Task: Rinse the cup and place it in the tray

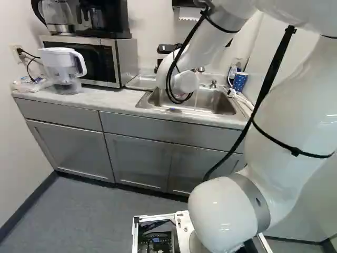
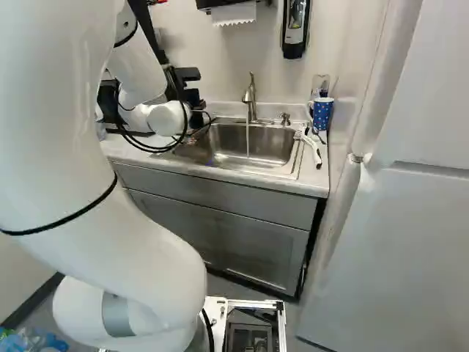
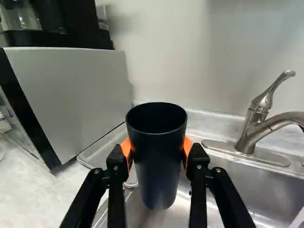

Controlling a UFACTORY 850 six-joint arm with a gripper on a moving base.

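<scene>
Orange-padded fingers (image 3: 188,145) pinch the dark cup (image 3: 157,164) upright above the sink (image 3: 237,178). Placing well means carrying it level toward the gripper's ten o'clock, to the apparent tray (image 3: 105,146), then seating its base before release.

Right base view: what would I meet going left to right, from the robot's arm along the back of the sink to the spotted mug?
White robot arm → faucet → small soap pump → blue polka-dot mug.
</scene>
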